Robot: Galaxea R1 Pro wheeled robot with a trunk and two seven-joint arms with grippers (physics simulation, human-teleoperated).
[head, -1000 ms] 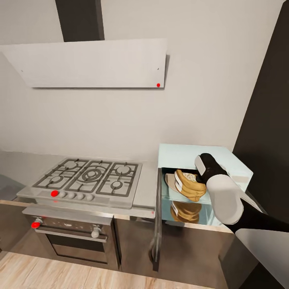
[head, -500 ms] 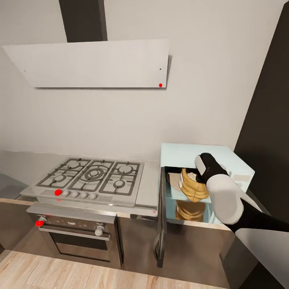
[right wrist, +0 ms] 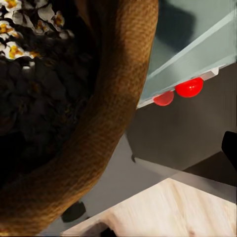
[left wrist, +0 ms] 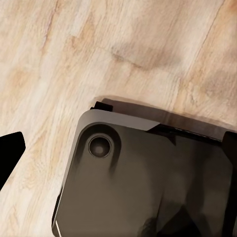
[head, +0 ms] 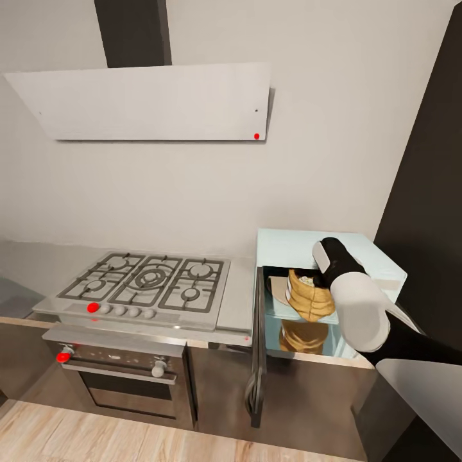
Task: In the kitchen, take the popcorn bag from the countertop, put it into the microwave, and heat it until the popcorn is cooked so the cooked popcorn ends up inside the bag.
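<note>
Grey-walled kitchen; gas hob [head: 144,281] set in the counter [head: 236,301]. The microwave [head: 308,247] stands open, door [head: 256,346] swung out. The popcorn bag [head: 309,296] sits upright in the cavity, popcorn [right wrist: 19,17] showing at its mouth. The right tool's state cannot be told; the arm hides it. Risk: withdrawing could snag and tip the bag. Since half a second ago, the bag is unmoved.

A steel gas hob [head: 146,281] with dark grates sits above an oven [head: 122,378] whose knobs include a red one at its left. A white slanted hood [head: 147,102] hangs on the grey wall [head: 321,160] above. Pale wood floor [head: 96,443] runs below, also seen in the left wrist view.
</note>
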